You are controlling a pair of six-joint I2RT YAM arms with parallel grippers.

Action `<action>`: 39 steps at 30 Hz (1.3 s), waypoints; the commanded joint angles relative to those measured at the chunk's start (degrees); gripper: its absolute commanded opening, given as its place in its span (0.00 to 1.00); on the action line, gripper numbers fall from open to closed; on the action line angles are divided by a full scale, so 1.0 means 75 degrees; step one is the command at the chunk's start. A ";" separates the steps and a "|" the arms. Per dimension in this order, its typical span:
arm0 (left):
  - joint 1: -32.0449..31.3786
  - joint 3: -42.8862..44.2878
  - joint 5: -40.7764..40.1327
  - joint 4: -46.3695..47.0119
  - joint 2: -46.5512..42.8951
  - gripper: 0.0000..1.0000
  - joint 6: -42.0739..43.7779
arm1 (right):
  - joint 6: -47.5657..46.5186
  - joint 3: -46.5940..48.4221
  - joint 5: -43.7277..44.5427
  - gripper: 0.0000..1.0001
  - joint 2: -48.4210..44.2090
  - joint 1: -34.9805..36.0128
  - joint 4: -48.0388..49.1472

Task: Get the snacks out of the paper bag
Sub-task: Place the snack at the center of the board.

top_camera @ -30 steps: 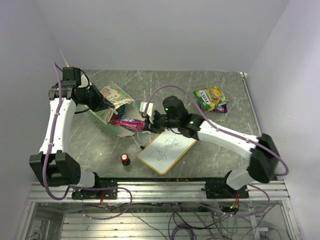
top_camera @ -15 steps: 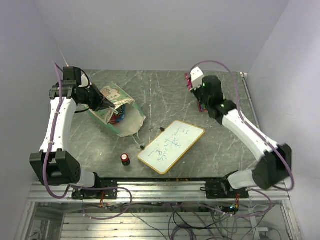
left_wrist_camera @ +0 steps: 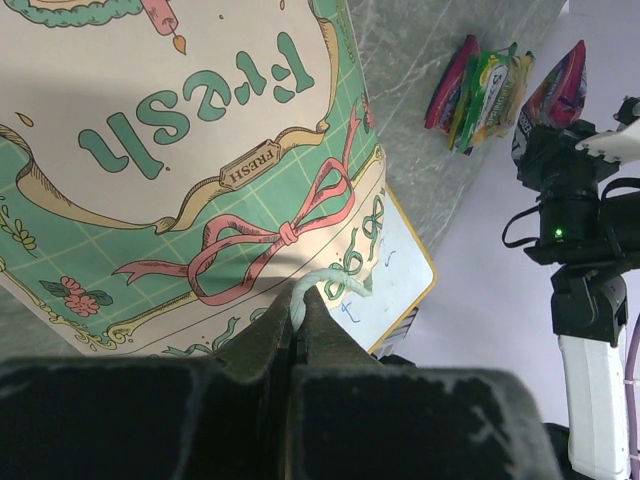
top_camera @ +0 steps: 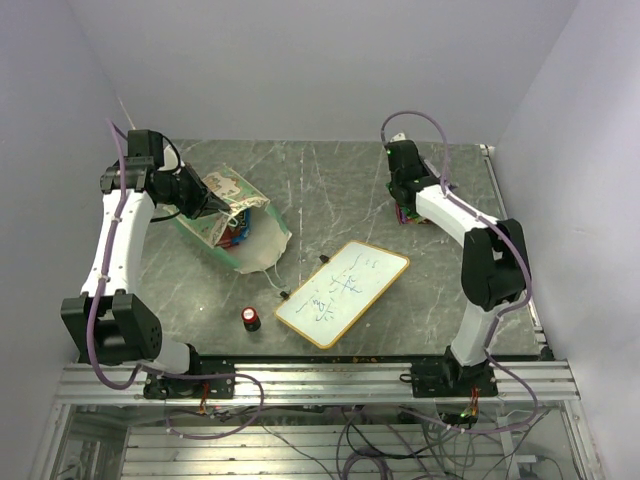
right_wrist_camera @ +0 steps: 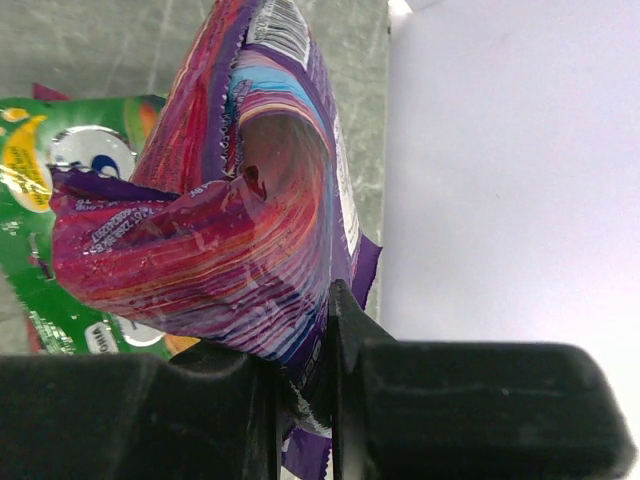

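Top view is showing me mid-task: I'm dropping off one snack while more are waiting. Right gripper [right_wrist_camera: 318,335] is clamping a purple packet [right_wrist_camera: 220,220] by its edge, right at the pile [left_wrist_camera: 478,85] on the far right of the table [top_camera: 330,185]; I can't tell if it's touching. Left gripper [left_wrist_camera: 298,312] is closed on the string handle [left_wrist_camera: 325,288] of the bag [top_camera: 225,190], which is lying on its side at far left, mouth toward the middle.

Next, I'm judging: let go over the pile, then swing over to the bag mouth, where coloured packets [top_camera: 233,232] are peeking out.

Right wrist view is giving me the pinch and a green packet [right_wrist_camera: 40,150] underneath, which the arm is hiding from above. Left wrist view is giving the string pinch, unreadable from above; bag contents aren't showing there.
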 commanded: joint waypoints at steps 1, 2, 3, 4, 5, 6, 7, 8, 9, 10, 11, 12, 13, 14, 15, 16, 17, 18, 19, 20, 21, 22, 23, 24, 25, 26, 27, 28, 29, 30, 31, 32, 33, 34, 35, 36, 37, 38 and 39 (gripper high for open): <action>-0.0012 0.0128 0.0235 0.0219 0.0062 0.07 0.0137 | -0.0740 -0.0307 0.1007 0.00 -0.0041 0.0009 0.1035; -0.0016 0.0110 0.0265 0.0204 0.0085 0.07 0.0151 | -0.0892 -0.0514 0.0988 0.00 -0.0018 0.0005 0.1429; -0.0013 0.0106 0.0290 0.0203 0.0118 0.07 0.0160 | -0.0974 -0.0669 0.0959 0.00 0.0052 0.0005 0.1614; -0.0016 0.0123 0.0315 0.0183 0.0150 0.07 0.0171 | -0.0955 -0.0712 0.0950 0.00 0.0160 -0.0010 0.1628; -0.0024 0.0155 0.0333 0.0179 0.0191 0.07 0.0175 | -0.0782 -0.0643 0.0949 0.00 0.0298 -0.0013 0.1481; -0.0044 0.0180 0.0343 0.0184 0.0209 0.07 0.0192 | -0.0499 -0.0536 0.0935 0.00 0.0408 -0.0017 0.1235; -0.0067 0.0223 0.0345 0.0194 0.0235 0.07 0.0201 | -0.0195 -0.0433 0.0816 0.00 0.0503 -0.0010 0.1013; -0.0080 0.0248 0.0344 0.0197 0.0257 0.07 0.0210 | 0.0095 -0.0430 0.0627 0.00 0.0577 -0.0009 0.0925; -0.0080 0.0269 0.0338 0.0207 0.0270 0.07 0.0220 | 0.0199 -0.0506 0.0522 0.00 0.0632 -0.0001 0.0962; -0.0089 0.0271 0.0361 0.0213 0.0281 0.07 0.0211 | 0.0235 -0.0629 0.0466 0.00 0.0698 -0.0008 0.1082; -0.0103 0.0271 0.0379 0.0209 0.0288 0.07 0.0213 | 0.0238 -0.0757 0.0440 0.00 0.0762 -0.0009 0.1256; -0.0117 0.0271 0.0391 0.0211 0.0287 0.07 0.0213 | 0.0252 -0.0842 0.0384 0.00 0.0836 -0.0009 0.1381; -0.0142 0.0265 0.0387 0.0213 0.0275 0.07 0.0213 | 0.0304 -0.0832 0.0320 0.04 0.0903 -0.0001 0.1363; -0.0167 0.0254 0.0376 0.0222 0.0278 0.07 0.0219 | 0.0447 -0.0750 0.0318 0.11 0.0956 0.0002 0.1231; -0.0186 0.0243 0.0369 0.0222 0.0260 0.07 0.0228 | 0.0615 -0.0633 0.0231 0.19 0.0957 -0.0004 0.1022; -0.0201 0.0228 0.0359 0.0223 0.0253 0.07 0.0241 | 0.0797 -0.0556 0.0081 0.25 0.0900 -0.0008 0.0873; -0.0221 0.0209 0.0347 0.0222 0.0242 0.07 0.0237 | 0.0937 -0.0534 -0.0030 0.31 0.0818 -0.0009 0.0815; -0.0241 0.0186 0.0352 0.0229 0.0239 0.07 0.0236 | 0.1035 -0.0506 -0.0104 0.36 0.0700 -0.0007 0.0761; -0.0263 0.0173 0.0360 0.0249 0.0233 0.07 0.0230 | 0.1122 -0.0444 -0.0160 0.41 0.0597 -0.0006 0.0624; -0.0288 0.0167 0.0388 0.0273 0.0226 0.07 0.0209 | 0.1222 -0.0357 -0.0175 0.46 0.0457 0.0005 0.0370; -0.0302 0.0166 0.0392 0.0291 0.0211 0.07 0.0202 | 0.1337 -0.0282 -0.0207 0.49 0.0312 0.0003 0.0172; -0.0310 0.0172 0.0384 0.0304 0.0190 0.07 0.0201 | 0.1464 -0.0201 -0.0280 0.52 0.0159 0.0005 -0.0053; -0.0320 0.0177 0.0381 0.0304 0.0167 0.07 0.0201 | 0.1669 -0.0076 -0.0424 0.56 0.0018 0.0008 -0.0411; -0.0328 0.0177 0.0381 0.0301 0.0152 0.07 0.0201 | 0.1895 0.0067 -0.0530 0.61 -0.0100 0.0009 -0.0744; -0.0338 0.0177 0.0387 0.0315 0.0131 0.07 0.0211 | 0.2091 0.0193 -0.0599 0.65 -0.0225 0.0004 -0.1079; -0.0341 0.0172 0.0382 0.0312 0.0099 0.07 0.0213 | 0.2234 0.0286 -0.0742 0.70 -0.0364 0.0003 -0.1349; -0.0349 0.0158 0.0378 0.0312 0.0072 0.07 0.0213 | 0.2373 0.0349 -0.0924 0.73 -0.0501 0.0003 -0.1536; -0.0363 0.0135 0.0372 0.0293 0.0027 0.07 0.0224 | 0.2507 0.0390 -0.1312 0.77 -0.0649 0.0003 -0.1672; -0.0364 0.0112 0.0378 0.0283 0.0004 0.07 0.0230 | 0.2580 0.0406 -0.1583 0.78 -0.0787 0.0028 -0.1765; -0.0365 0.0083 0.0378 0.0276 -0.0031 0.07 0.0225 | 0.2657 0.0427 -0.1999 0.79 -0.0936 0.0072 -0.1817; -0.0363 0.0050 0.0376 0.0272 -0.0078 0.07 0.0217 | 0.2717 0.0402 -0.2657 0.79 -0.1069 0.0148 -0.1808; -0.0359 0.0011 0.0391 0.0272 -0.0104 0.07 0.0200 | 0.2762 0.0335 -0.3197 0.79 -0.1218 0.0244 -0.1722; -0.0364 -0.0029 0.0387 0.0263 -0.0118 0.07 0.0201 | 0.2786 0.0184 -0.3875 0.77 -0.1362 0.0363 -0.1544; -0.0363 -0.0034 0.0348 0.0224 -0.0118 0.07 0.0211 | 0.2822 -0.0019 -0.4584 0.75 -0.1490 0.0496 -0.1282; -0.0359 -0.0028 0.0342 0.0178 -0.0108 0.07 0.0210 | 0.2904 -0.0207 -0.5239 0.74 -0.1597 0.0681 -0.0992; -0.0364 -0.0005 0.0380 0.0112 -0.0083 0.07 0.0221 | 0.3011 -0.0369 -0.5844 0.73 -0.1660 0.0908 -0.0681; -0.0362 0.0048 0.0391 0.0053 -0.0059 0.07 0.0246 | 0.3084 -0.0528 -0.6356 0.72 -0.1702 0.1153 -0.0377; -0.0364 0.0104 0.0357 -0.0026 -0.0027 0.07 0.0286 | 0.3074 -0.0712 -0.6726 0.72 -0.1765 0.1546 0.0048; -0.0359 0.0161 0.0319 -0.0108 -0.0001 0.07 0.0322 | 0.2948 -0.0912 -0.6998 0.71 -0.1798 0.1957 0.0517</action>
